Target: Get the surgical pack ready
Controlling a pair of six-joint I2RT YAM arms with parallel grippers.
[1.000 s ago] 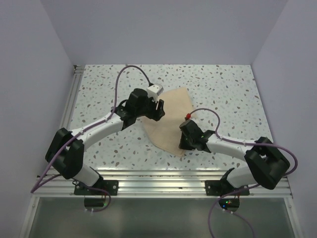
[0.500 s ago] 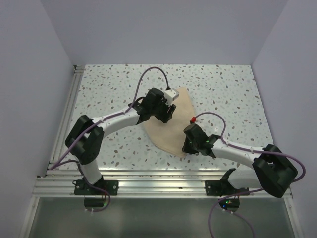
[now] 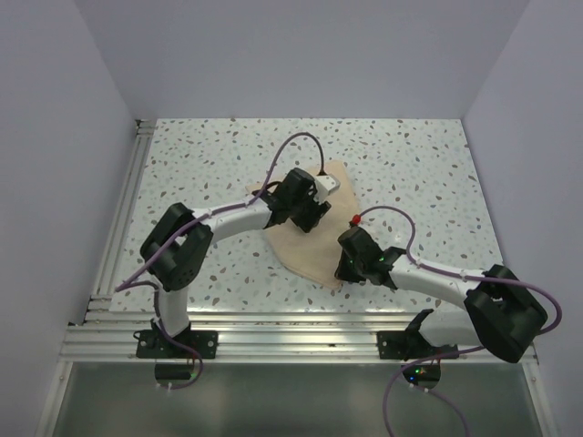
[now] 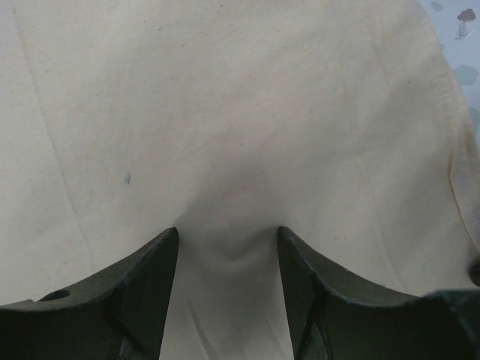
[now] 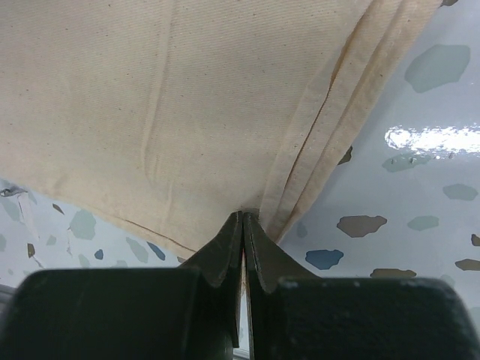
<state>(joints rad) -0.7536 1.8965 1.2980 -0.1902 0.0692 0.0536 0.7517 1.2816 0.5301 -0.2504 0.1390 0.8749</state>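
- Left gripper (image 4: pixel 227 232): half open, astride a pucker in the cloth (image 4: pixel 225 112), holding nothing; I'd close before lifting.
- Right gripper (image 5: pixel 244 219): closed on the cloth's near corner; I'd pull gently.

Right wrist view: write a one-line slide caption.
Closed right gripper pinching a corner of the beige wrap sheet on the speckled table.

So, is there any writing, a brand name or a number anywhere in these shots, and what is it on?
None: no readable text shows in any view.
The beige cloth is plain, with only seams and one tiny dark speck.
The speckled table has a stone pattern and no lettering.
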